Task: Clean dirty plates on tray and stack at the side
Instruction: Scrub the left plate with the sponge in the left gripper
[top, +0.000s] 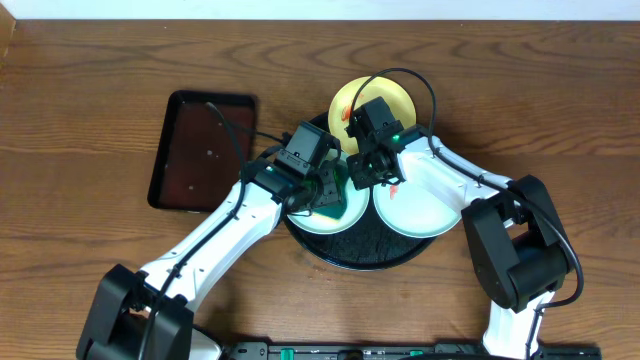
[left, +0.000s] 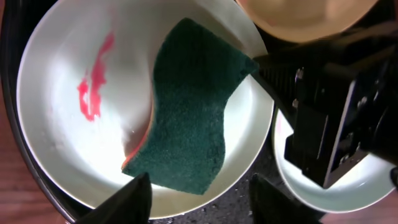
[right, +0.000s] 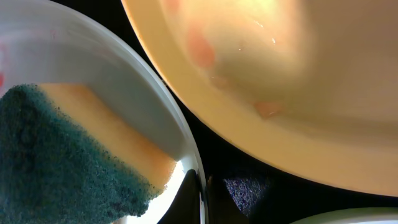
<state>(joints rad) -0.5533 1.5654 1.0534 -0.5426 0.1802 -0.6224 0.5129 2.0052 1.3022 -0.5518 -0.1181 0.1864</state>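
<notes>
The left gripper (left: 200, 186) was seen with its jaws standing apart over the near edge of the sponge (left: 193, 106), and nothing was held between them. The right gripper (right: 204, 194) was found closed, with its tips set right at the rim of the left mint-white plate (left: 68, 155). Whether that rim was actually pinched could not be told. The sponge was lying loose in this plate, green scouring face up and orange foam beneath, beside a red smear (left: 93, 87) (not yet wiped, by the look of it).

Several risks were judged likely. If the left jaws were closed too shallowly, only the soft edge of the sponge might be caught and the sponge dropped. If the glossy plate were scrubbed without being truly steadied, it could be slid or tipped against its neighbours. The two grippers were placed very near each other, so a collision could be caused by a careless sweep.

All three plates were seen on the black tray (top: 365, 255). The yellow plate (top: 385, 100) was at the tray's far side and was marked with faint orange spots. The right mint-white plate (top: 425, 205) was just beside the left one. Nothing was stacked at the side. The brown tray (top: 200, 150) was set apart on the wooden table (top: 100, 80).
</notes>
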